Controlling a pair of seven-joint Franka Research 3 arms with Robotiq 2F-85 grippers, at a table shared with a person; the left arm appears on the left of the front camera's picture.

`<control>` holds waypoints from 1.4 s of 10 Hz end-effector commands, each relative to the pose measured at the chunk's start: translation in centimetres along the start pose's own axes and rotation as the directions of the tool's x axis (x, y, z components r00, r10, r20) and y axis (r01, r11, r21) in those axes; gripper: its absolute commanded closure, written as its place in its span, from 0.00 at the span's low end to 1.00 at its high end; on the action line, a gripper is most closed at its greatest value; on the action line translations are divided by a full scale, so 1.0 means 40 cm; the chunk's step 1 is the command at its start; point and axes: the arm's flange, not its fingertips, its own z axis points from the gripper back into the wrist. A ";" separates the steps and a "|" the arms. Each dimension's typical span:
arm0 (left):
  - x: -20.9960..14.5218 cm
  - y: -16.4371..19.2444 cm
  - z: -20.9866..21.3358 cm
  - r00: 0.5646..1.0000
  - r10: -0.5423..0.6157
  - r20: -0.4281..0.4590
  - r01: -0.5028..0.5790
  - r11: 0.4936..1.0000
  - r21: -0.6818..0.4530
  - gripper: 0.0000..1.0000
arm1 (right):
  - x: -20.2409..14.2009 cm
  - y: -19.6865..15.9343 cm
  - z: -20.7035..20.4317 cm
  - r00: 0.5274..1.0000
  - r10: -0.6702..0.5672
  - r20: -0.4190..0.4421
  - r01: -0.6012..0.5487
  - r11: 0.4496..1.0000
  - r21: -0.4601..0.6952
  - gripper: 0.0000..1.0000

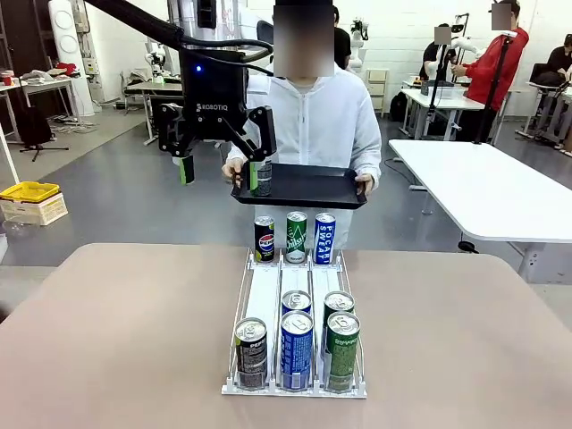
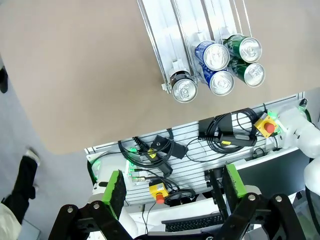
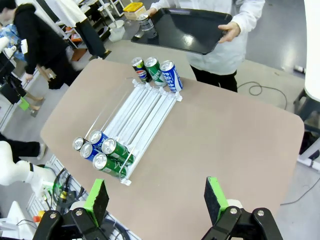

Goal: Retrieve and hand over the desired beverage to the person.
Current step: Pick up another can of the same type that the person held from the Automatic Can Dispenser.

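While the person holds a black tray with one can standing at its end, the white rack on the table carries eight more: three far cans and five near cans. The left gripper and the right gripper both gape wide, holding nothing.

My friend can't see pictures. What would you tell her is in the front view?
A person in a white jacket holds a black tray with one can on it, and the robot's open left gripper hangs right by the can. Nearer, a white rack on the table holds eight more cans.
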 end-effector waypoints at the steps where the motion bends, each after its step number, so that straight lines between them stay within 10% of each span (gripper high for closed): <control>1: 0.000 0.001 0.003 1.000 0.002 0.009 -0.002 1.000 -0.004 0.00 | 0.004 -0.001 0.000 1.000 0.006 0.017 -0.007 0.999 0.033 0.00; 8: -0.181 0.596 -0.074 0.898 -0.320 0.303 0.389 0.898 -0.204 0.00 | 0.004 -0.001 0.000 1.000 0.006 0.017 -0.007 0.999 0.033 0.00; 11: -0.284 0.695 -0.076 0.795 -0.104 0.597 0.315 0.912 -0.261 0.00 | 0.004 -0.001 0.000 1.000 0.006 0.017 -0.007 0.999 0.033 0.00; 14: -0.347 0.694 0.000 0.716 -0.095 0.691 0.332 0.918 -0.217 0.00 | 0.004 -0.001 0.000 1.000 0.006 0.017 -0.007 0.999 0.033 0.00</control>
